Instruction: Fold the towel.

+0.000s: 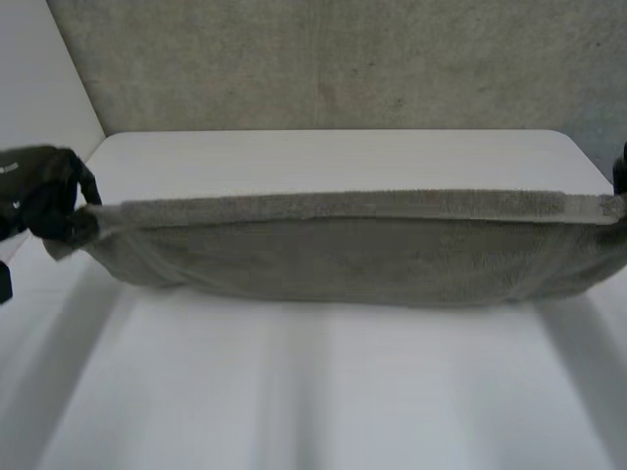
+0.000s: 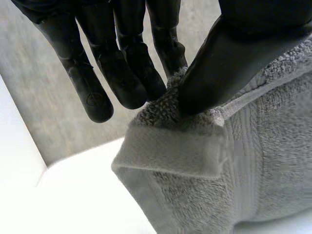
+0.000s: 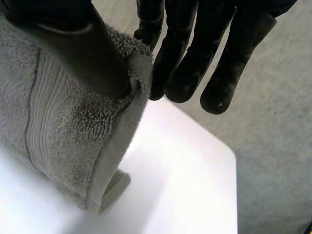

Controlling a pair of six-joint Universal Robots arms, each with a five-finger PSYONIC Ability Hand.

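Towel (image 1: pixel 343 250): hung over table (image 1: pixel 323 392), long axis parallel to the table's far edge.
Left hand (image 2: pixel 117 63): pinching the left top corner.
Right hand (image 3: pixel 83 48): pinching the right top corner; both hands equally near.

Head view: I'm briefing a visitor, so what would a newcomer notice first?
The grey towel, hanging stretched across the white table. The left hand pinches one top corner between thumb and fingers, and the right hand pinches the opposite corner the same way.
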